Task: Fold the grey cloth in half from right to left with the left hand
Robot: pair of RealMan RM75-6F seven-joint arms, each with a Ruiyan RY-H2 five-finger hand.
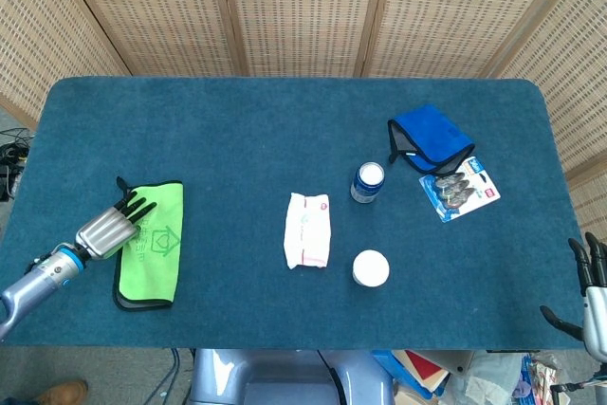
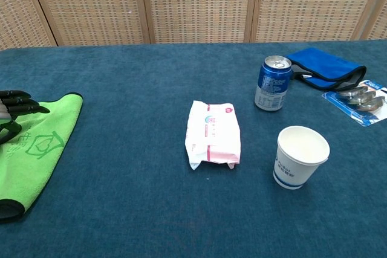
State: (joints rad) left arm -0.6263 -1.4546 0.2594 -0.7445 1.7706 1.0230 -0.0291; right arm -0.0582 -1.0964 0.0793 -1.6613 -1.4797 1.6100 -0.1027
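Cloth lying near the counter's left front corner, showing a bright green face with a darker printed emblem; a thin dark grey border running round the edges and peeking out along the near end. Lying flat and folded into a narrow strip, long axis running front to back, tilting slightly so the far end leans right. A small dark loop sticking out at the far left corner. In the chest view the cloth running off the left edge of the frame.

Left hand resting on the cloth's left edge, dark fingers lying spread and flat on the green, pointing toward the far right; gripping nothing. Right hand hanging off the counter's right front corner, fingers apart and upright, holding nothing.

Sitting mid-counter: a white and pink tissue pack. Standing to its right, a blue can and, nearer the front, a white paper cup. Lying further right, a blue cloth with a packet of silvery items just in front of it. Woven screen standing behind the counter.
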